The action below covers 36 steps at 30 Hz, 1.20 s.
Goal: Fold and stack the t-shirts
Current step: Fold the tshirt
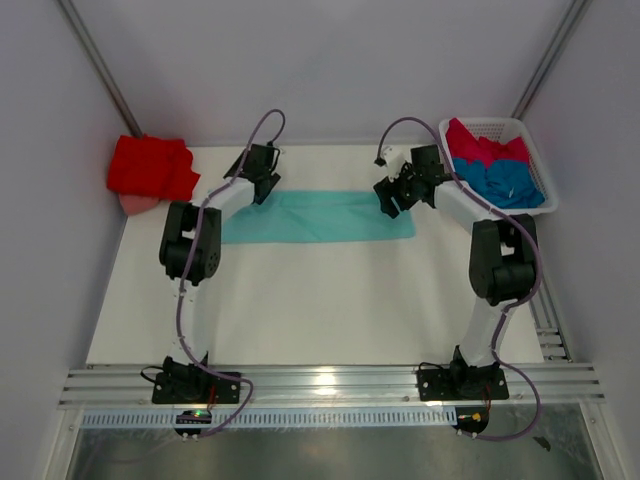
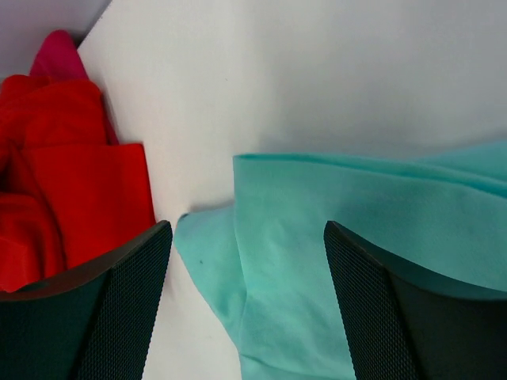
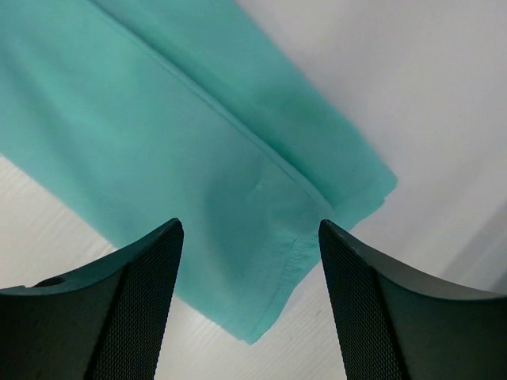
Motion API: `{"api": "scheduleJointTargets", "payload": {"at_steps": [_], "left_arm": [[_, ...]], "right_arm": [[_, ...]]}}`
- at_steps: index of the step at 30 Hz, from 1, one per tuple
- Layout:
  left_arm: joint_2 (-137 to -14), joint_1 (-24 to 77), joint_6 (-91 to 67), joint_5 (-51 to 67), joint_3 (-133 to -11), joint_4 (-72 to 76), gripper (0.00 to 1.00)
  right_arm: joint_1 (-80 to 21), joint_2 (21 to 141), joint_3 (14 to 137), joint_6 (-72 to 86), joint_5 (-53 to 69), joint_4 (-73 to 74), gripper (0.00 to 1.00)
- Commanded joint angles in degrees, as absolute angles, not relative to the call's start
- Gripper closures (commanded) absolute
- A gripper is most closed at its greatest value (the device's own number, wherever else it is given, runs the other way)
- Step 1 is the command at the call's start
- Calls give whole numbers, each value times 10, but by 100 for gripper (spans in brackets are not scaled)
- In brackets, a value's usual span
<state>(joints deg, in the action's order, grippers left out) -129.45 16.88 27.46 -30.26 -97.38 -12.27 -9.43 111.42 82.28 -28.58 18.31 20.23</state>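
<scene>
A mint-teal t-shirt lies folded into a long strip across the far part of the table. My left gripper hovers open over its left end, nothing between the fingers. My right gripper hovers open over its right end, also empty. A folded bright red t-shirt rests at the far left corner on a crimson-pink one; both show in the left wrist view, red and pink. Blue and crimson-pink t-shirts lie in the basket.
A white slatted basket stands at the far right edge of the table. White walls close in on the left, back and right. An aluminium rail runs along the near edge, where both arm bases are bolted.
</scene>
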Motion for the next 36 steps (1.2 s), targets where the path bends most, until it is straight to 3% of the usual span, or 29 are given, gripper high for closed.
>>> {"api": "scheduleJointTargets", "payload": {"at_steps": [1, 6, 11, 13, 18, 36], "left_arm": [[-1189, 174, 195, -219, -940, -172, 20], [-1132, 194, 192, -194, -891, -185, 20], [-1091, 197, 171, -33, -876, -240, 20], [-1078, 198, 175, 52, -873, -271, 20], [-1081, 198, 174, 139, -867, -283, 20], [-1135, 197, 207, 138, -878, -294, 21]], "right_arm": [[-126, 1032, 769, -313, 178, 157, 27], [-149, 1020, 757, -339, 205, 182, 27], [-149, 1047, 789, -356, 322, 279, 27], [-154, 1061, 797, -359, 334, 290, 27], [-154, 1097, 817, -364, 330, 291, 27], [-150, 1156, 874, -347, 271, 330, 27]]}}
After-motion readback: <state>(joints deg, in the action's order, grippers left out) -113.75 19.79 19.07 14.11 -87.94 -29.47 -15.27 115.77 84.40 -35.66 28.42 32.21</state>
